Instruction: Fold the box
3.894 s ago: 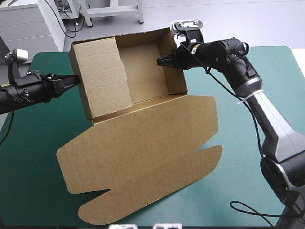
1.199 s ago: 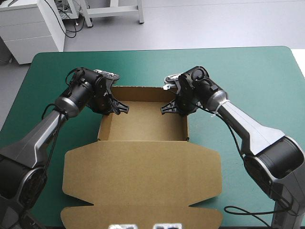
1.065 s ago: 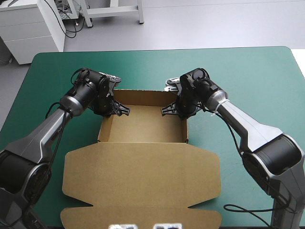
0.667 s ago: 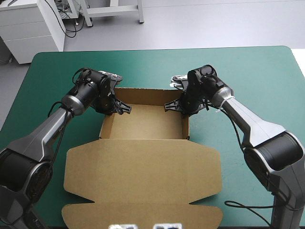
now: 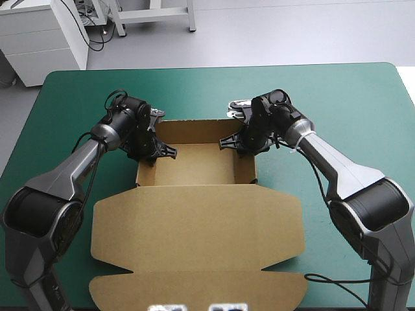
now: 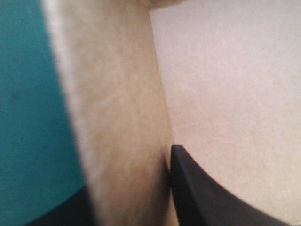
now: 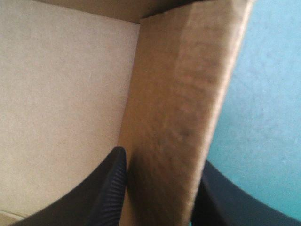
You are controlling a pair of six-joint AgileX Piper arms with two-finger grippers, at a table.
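Note:
The brown box lies on the table as an open tray, its lid flat toward the near edge. My left gripper is at the tray's left wall by the far corner. In the left wrist view that wall runs between the black fingers, and the gripper is partly open and opening. My right gripper is at the right wall by the far corner. In the right wrist view the wall stands between the fingers, with the gripper partly open and opening.
The teal-green cover shows beyond the box and to both sides of it. The lid's notched front flap reaches close to the table's near edge.
Earlier the box was held up, tilted on its side; now it lies flat on the table. Just before now, both grippers stayed at the side walls with only small shifts.

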